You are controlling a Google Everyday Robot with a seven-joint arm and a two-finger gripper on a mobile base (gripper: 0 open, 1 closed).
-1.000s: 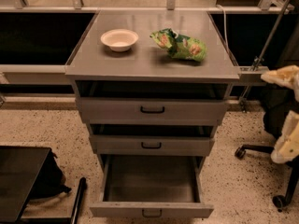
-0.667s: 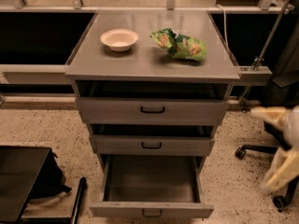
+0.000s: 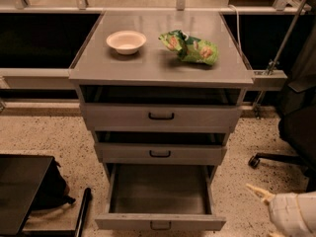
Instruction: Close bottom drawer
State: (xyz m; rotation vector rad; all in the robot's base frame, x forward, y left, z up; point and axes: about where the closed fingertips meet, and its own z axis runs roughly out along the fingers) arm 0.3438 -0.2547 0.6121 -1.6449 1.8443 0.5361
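Note:
The bottom drawer (image 3: 160, 222) of the grey three-drawer cabinet stands pulled far out, empty inside, with its small dark handle at the lower edge of the view. The middle drawer (image 3: 160, 153) and the top drawer (image 3: 161, 116) stick out a little. My gripper (image 3: 261, 194) shows at the lower right, a pale fingertip pointing left from the white wrist, to the right of the bottom drawer and apart from it.
A white bowl (image 3: 126, 41) and a green snack bag (image 3: 190, 47) lie on the cabinet top (image 3: 163, 68). A black office chair (image 3: 296, 127) stands to the right. A black case and bag (image 3: 29, 191) sit on the speckled floor at the left.
My arm has dropped from the right edge at middle-drawer height down to the lower right corner. The drawers have not moved.

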